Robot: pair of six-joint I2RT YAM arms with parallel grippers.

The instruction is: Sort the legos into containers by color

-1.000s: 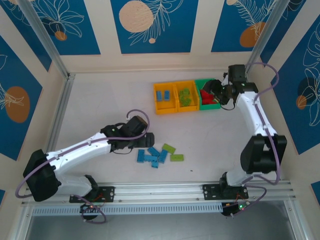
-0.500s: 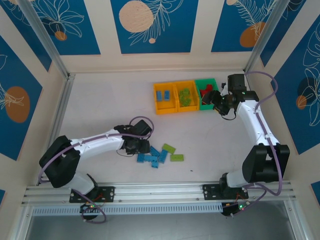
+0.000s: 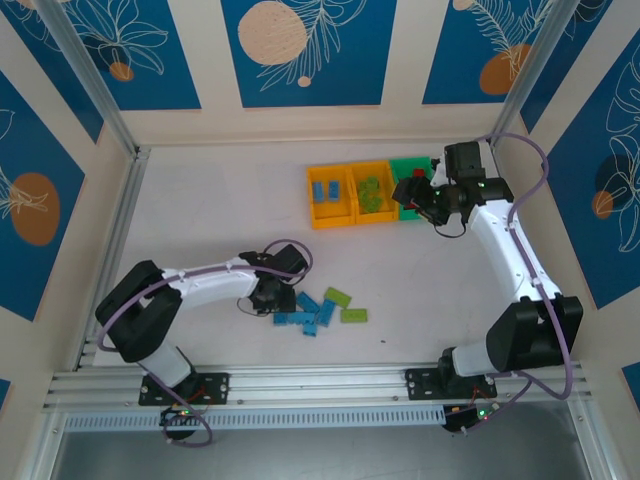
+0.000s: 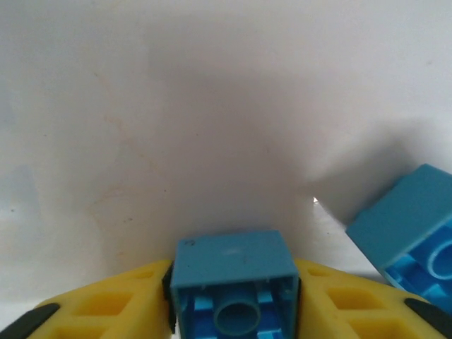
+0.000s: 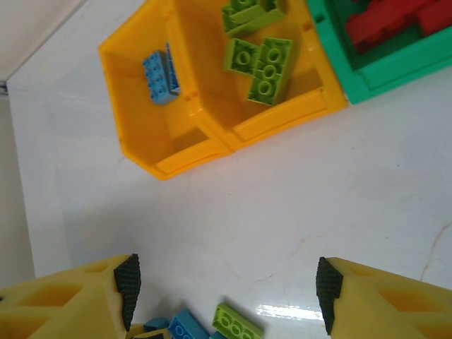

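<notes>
Most of the sorting looked done. The containers sat in their row at the far side of the table, each with its own colour: blue bricks in the left orange bin, lime bricks in the middle orange bin, red bricks in the green bin. I couldn't spot a red one loose anywhere, so red seemed finished.

What was left lay in a small heap near the front: a few loose blue legos bunched together, and two loose lime legos just beside them.

And there, the left gripper was down on the left edge of that heap, its yellow fingers pressed against both sides of one blue brick, hollow underside facing the wrist camera, another blue neighbour just off to the side. Whether it was off the table yet, I couldn't tell.

The right gripper hung near the green bin, jaws wide and empty, looking down across the bins toward the heap
</notes>
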